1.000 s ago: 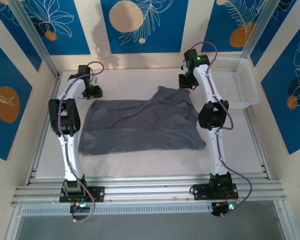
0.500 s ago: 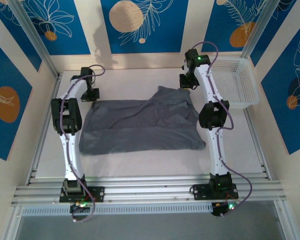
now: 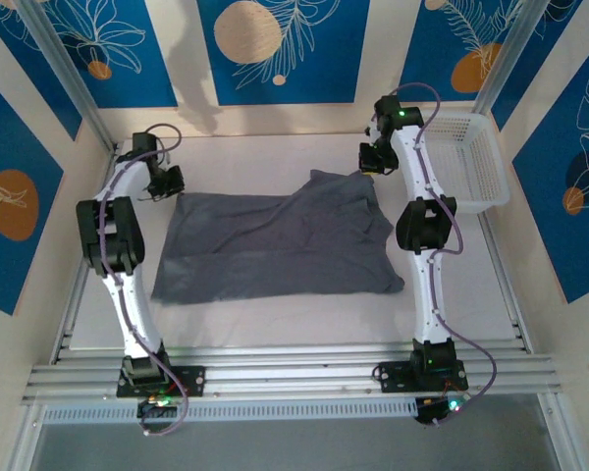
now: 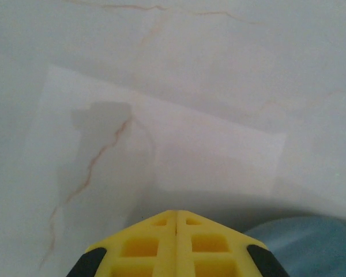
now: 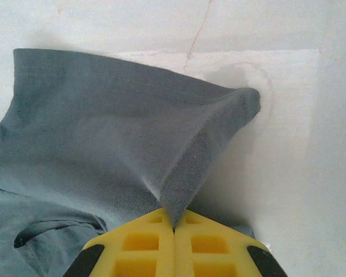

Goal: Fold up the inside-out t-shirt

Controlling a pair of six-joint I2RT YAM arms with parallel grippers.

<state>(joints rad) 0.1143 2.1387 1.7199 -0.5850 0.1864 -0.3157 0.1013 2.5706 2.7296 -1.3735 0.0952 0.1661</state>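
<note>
Clamping the t-shirt [image 5: 104, 127] hem is right hand [image 5: 174, 224]; left hand [image 4: 176, 216], pressed together, holds the shirt's far left corner.

One grey t-shirt [image 3: 275, 245], one white basket [image 3: 471, 167], one left gripper [image 4: 177, 213], one right gripper [image 5: 174, 222] (two yellow fingers [image 5: 144, 245] each); seemingly one sleeve [image 5: 219, 115] before right fingers.

The table [image 3: 275, 319] has a white matt top, marked with thin brownish veins [image 4: 98, 156] and a paler rectangular patch [image 4: 207, 150] towards its far left. The inside-out t-shirt [image 3: 275, 240] lies across the middle, slate-grey, spread wide and rumpled, with bare white top on its near side and to its left. At its far right the cloth rises off the top in a narrow fold [image 5: 207, 144]. A white plastic basket [image 3: 476, 206] stands in the far right corner, apart from the cloth
</note>
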